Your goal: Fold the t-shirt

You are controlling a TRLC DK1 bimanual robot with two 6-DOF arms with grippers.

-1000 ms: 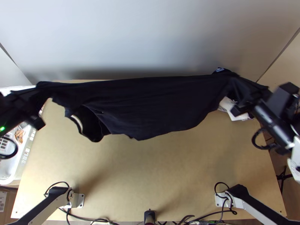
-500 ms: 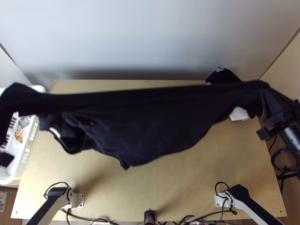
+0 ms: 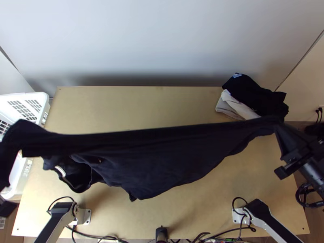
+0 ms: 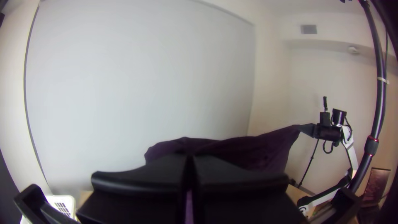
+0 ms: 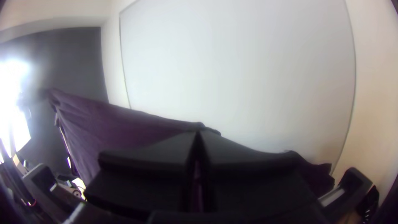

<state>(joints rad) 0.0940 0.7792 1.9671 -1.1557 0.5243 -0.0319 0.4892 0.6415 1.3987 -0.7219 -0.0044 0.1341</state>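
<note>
The dark t-shirt [image 3: 154,158] hangs stretched in the air between the two arms, its body sagging toward the near side and a collar with a pale label at its left part. My right gripper [image 3: 283,135] holds one end at the right in the top view; in the right wrist view the right gripper [image 5: 198,145] is shut on the cloth. At the top view's left edge, part of my left gripper [image 3: 6,204] is visible beside the other end. The left gripper [image 4: 189,166] is shut on that end in the left wrist view, with the t-shirt [image 4: 257,151] stretching beyond it.
Dark folded cloth [image 3: 255,95] and light cloth [image 3: 233,107] lie at the table's far right corner. A white basket [image 3: 30,103] stands off the left side. The wooden table [image 3: 137,107] shows bare behind the shirt, with cables along its near edge.
Both arms have moved toward the near side, the left one also further outward, carrying the stretched shirt. The clothes at the far right corner are now largely uncovered.
</note>
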